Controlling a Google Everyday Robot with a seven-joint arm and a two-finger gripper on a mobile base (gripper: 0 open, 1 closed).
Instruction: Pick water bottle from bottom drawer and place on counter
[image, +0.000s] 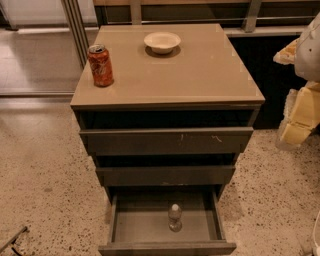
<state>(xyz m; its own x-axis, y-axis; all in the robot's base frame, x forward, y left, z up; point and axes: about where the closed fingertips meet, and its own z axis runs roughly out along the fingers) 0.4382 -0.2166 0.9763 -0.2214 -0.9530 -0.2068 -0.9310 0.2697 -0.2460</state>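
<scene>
The water bottle is a small clear bottle with a pale cap. It stands upright in the open bottom drawer, near the middle and towards the front. The counter is the glossy tan top of the cabinet. My gripper is at the right edge of the view, level with the counter's front edge. It is to the right of the cabinet and well above and away from the bottle. It holds nothing that I can see.
An orange-red soda can stands on the counter's left side and a white bowl at its back middle. The two upper drawers are slightly pulled out. A speckled floor surrounds the cabinet. A thin dark bar lies at the bottom left.
</scene>
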